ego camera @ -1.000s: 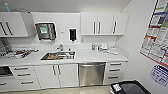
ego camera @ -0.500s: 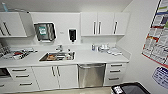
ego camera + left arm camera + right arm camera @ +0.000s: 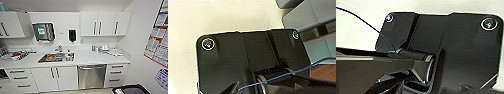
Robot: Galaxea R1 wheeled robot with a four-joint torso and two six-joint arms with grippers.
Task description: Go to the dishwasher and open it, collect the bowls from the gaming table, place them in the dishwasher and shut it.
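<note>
In both wrist views the robot's own dark plate and jointed bar block the fingers, so whether either gripper stands apart or together cannot be told; pale floor or wall shows behind them. Beyond, in the head view, a white kitchenette runs along the far wall. The dishwasher (image 3: 91, 76) sits under the white counter (image 3: 95, 58), its steel door closed and its bar handle along the top, between a pair of white cabinet doors (image 3: 54, 78) and a stack of drawers (image 3: 115, 75). A steel sink (image 3: 57, 57) is set in the counter above those doors, with a tap behind it. Small bottles and white crockery (image 3: 106, 48) stand near the counter's far end. A paper towel dispenser (image 3: 43, 31) and a dark soap dispenser (image 3: 72, 35) hang on the wall, with upper cabinets (image 3: 105, 23) beside them. Posters (image 3: 159, 37) cover the side wall.
</note>
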